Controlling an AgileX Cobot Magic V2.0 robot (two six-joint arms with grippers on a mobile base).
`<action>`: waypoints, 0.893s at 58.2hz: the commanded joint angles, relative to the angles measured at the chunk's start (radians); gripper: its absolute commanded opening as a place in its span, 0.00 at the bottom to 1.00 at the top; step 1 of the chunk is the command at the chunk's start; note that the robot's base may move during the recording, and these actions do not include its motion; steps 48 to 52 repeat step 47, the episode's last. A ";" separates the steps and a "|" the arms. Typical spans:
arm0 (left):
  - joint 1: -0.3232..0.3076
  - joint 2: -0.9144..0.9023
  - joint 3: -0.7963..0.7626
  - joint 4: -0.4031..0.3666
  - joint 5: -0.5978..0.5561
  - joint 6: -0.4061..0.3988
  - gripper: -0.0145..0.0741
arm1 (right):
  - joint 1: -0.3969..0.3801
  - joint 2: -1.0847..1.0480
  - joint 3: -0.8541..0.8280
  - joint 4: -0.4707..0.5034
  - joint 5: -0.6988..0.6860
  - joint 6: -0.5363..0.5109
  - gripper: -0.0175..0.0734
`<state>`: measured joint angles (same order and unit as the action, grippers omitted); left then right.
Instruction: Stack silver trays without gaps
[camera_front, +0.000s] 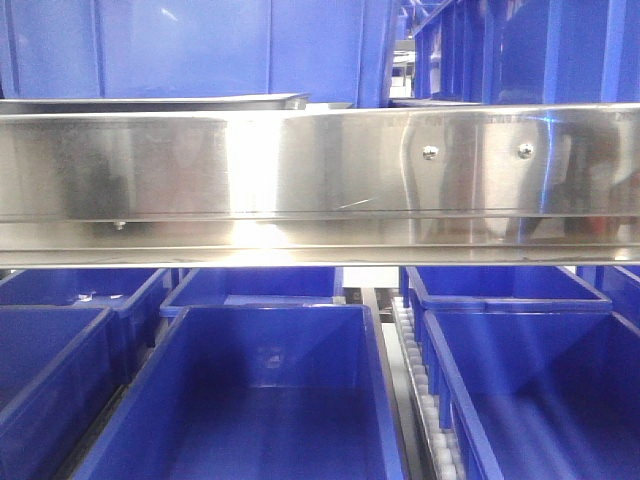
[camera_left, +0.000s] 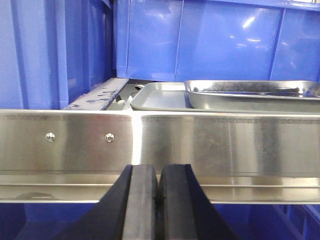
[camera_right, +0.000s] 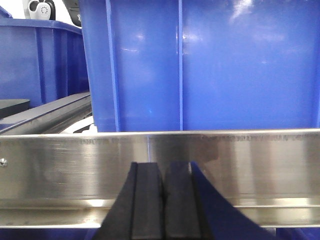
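Two silver trays lie on the shelf behind the steel rail in the left wrist view: a flat one (camera_left: 160, 97) at the left, and a second tray (camera_left: 250, 95) overlapping its right part. In the front view only a thin tray rim (camera_front: 150, 101) shows above the rail. My left gripper (camera_left: 158, 172) is shut with nothing between its fingers, in front of the rail and below the trays. My right gripper (camera_right: 163, 170) is also shut and empty, facing the rail. No tray shows in the right wrist view.
A broad mirror-like steel rail (camera_front: 320, 175) with rivets crosses every view. Blue plastic bins (camera_front: 250, 400) fill the level below, with a white roller track (camera_front: 415, 370) between them. More blue bins (camera_right: 200, 65) stand behind the rail on the shelf.
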<state>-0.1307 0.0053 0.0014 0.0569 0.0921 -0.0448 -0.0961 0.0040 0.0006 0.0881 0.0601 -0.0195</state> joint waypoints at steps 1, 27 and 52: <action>-0.003 -0.005 -0.001 -0.006 -0.009 0.006 0.15 | 0.003 -0.004 -0.001 0.003 -0.015 0.001 0.11; -0.003 -0.005 -0.001 -0.006 -0.009 0.006 0.15 | 0.003 -0.004 -0.001 0.003 -0.015 0.001 0.11; -0.003 -0.005 -0.001 -0.006 -0.009 0.006 0.15 | 0.003 -0.004 -0.001 0.003 -0.015 0.001 0.11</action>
